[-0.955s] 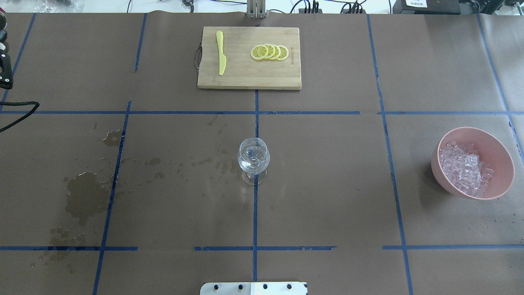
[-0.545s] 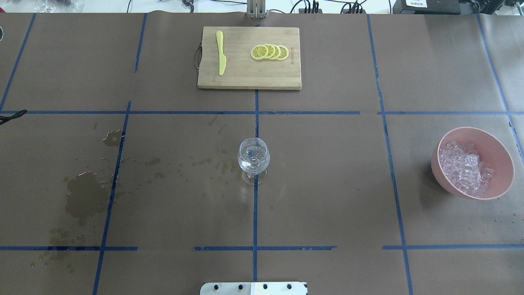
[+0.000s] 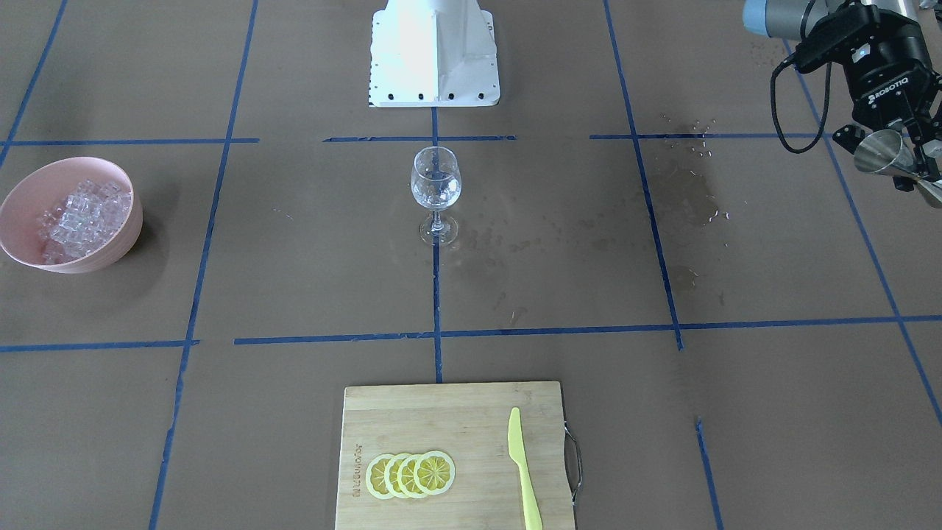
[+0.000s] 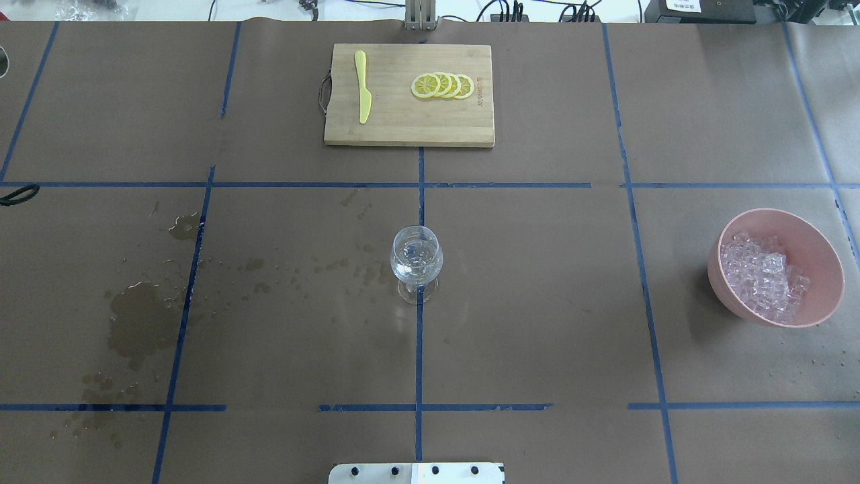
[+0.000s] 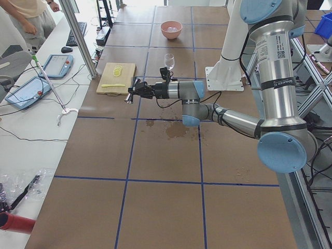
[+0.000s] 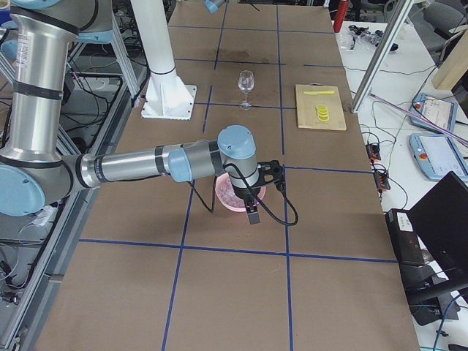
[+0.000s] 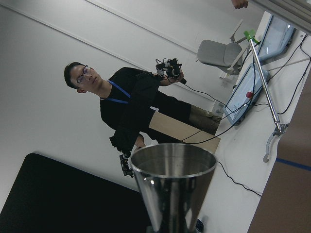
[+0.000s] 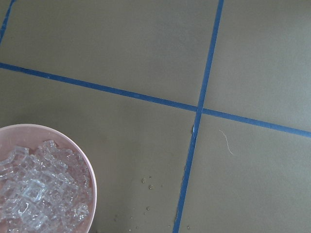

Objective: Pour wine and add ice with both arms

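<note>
Exterior front-facing shows the left gripper (image 3: 899, 163) at the picture's right edge, its fingers clamped on a steel jigger (image 3: 877, 151), well apart from the wine glass (image 3: 436, 184) at the counter's middle. No wine shows in the glass and the jigger's inside is hidden, so I judge the pour not yet done: the jigger must be carried over the rim and tipped gently. The ice (image 3: 81, 213) fills the pink bowl (image 3: 103, 254) near the left edge, with the right gripper (image 6: 252, 208) above it; I cannot tell how its fingers stand.
</note>
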Controlling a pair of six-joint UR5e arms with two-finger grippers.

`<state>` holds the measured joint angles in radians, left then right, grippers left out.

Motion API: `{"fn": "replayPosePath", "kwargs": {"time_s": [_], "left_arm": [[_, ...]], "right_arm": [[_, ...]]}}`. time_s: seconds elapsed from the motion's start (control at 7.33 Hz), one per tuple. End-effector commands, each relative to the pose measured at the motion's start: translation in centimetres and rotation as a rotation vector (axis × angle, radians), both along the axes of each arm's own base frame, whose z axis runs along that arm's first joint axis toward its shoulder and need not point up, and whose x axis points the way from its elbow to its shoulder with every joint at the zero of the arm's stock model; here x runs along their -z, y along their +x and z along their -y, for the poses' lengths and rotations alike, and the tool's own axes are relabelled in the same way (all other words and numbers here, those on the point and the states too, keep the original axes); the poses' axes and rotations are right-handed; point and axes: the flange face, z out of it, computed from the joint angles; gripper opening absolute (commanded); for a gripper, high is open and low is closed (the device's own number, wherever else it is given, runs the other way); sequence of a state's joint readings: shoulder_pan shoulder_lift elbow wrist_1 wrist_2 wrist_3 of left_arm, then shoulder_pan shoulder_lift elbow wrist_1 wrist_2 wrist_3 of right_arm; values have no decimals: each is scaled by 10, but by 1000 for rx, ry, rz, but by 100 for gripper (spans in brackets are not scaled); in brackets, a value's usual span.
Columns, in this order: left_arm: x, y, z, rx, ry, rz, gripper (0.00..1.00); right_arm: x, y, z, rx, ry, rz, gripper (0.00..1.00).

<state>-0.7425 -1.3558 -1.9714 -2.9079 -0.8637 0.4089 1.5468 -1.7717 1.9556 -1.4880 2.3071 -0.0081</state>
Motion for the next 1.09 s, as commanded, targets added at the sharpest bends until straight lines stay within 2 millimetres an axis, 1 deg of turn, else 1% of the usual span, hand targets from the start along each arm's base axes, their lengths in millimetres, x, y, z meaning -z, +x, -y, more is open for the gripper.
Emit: {"fn": "replayPosePath", "kwargs": {"time_s": [0.0,0.14,0.27,0.41,0.68,0.82,0.95], "left_arm": [[-12,10,-2,-92,-7,-176,0],[-16,18,-4,-168,-45,-334,0],[-20,27,-7,-253,-110,-549,0],[-25,32,-11,-292,-145,-713,0],[-24,44,-23,-341,-173,-899,0],[-30,55,-28,-359,-215,-985,0],[-40,63,-35,-352,-231,-1025,0]], "right_arm": [[0,0,0,1,1,0,100],[0,0,0,0,0,0,100],[0,0,0,1,1,0,100],[0,0,0,1,1,0,100],[1,0,0,-1,1,0,100],[0,0,0,-1,0,0,100],[0,0,0,-1,0,0,100]]}}
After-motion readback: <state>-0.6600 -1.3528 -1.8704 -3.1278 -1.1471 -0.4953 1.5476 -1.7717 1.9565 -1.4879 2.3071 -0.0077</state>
